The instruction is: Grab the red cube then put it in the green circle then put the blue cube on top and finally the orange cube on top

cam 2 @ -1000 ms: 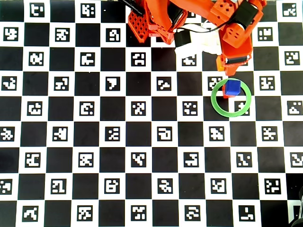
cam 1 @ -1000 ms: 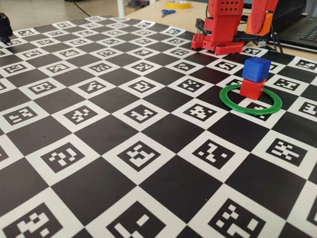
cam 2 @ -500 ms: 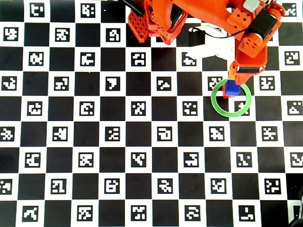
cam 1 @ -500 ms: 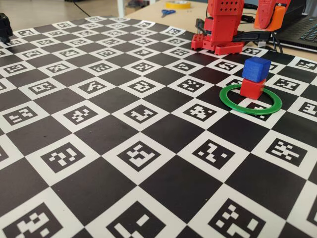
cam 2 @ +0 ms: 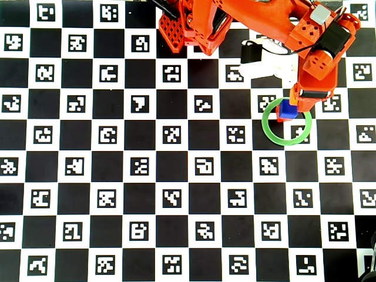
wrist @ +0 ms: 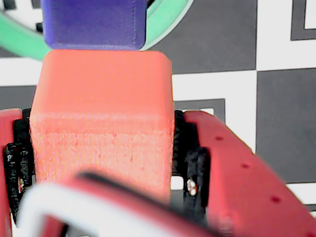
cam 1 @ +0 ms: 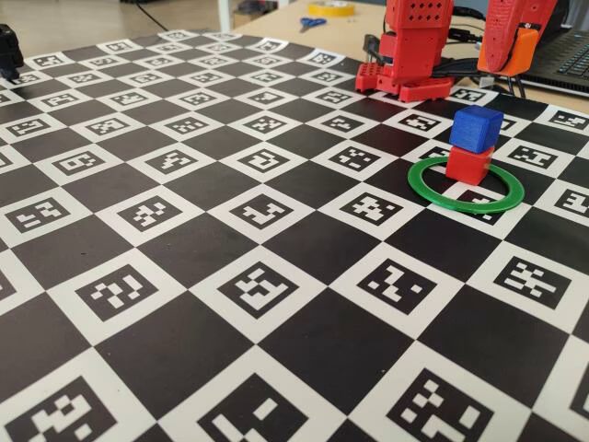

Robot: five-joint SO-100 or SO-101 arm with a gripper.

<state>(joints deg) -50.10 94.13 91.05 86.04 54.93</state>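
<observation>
The red cube [cam 1: 469,164] sits inside the green circle [cam 1: 466,197], near its far edge, and the blue cube [cam 1: 476,127] rests on top of it, slightly turned. My gripper [cam 1: 515,53] hangs above and behind the stack, shut on the orange cube [cam 1: 520,48]. In the wrist view the orange cube [wrist: 101,113] fills the gap between the jaws, the blue cube [wrist: 94,22] lies just beyond it, and an arc of the green circle [wrist: 168,19] shows past that. From overhead the gripper [cam 2: 301,103] partly covers the blue cube [cam 2: 286,110] at the green circle's [cam 2: 286,139] top edge.
The arm's red base [cam 1: 414,55] stands behind the ring on the checkered marker mat [cam 1: 230,230]. Scissors [cam 1: 311,22] and a yellow tape roll [cam 1: 331,7] lie on the table beyond the mat. A laptop [cam 1: 571,57] is at the far right.
The arm has carried the orange cube rightward in the fixed view. Overhead, the gripper has come down over the ring's top edge, beside the blue cube. The stack has not moved.
</observation>
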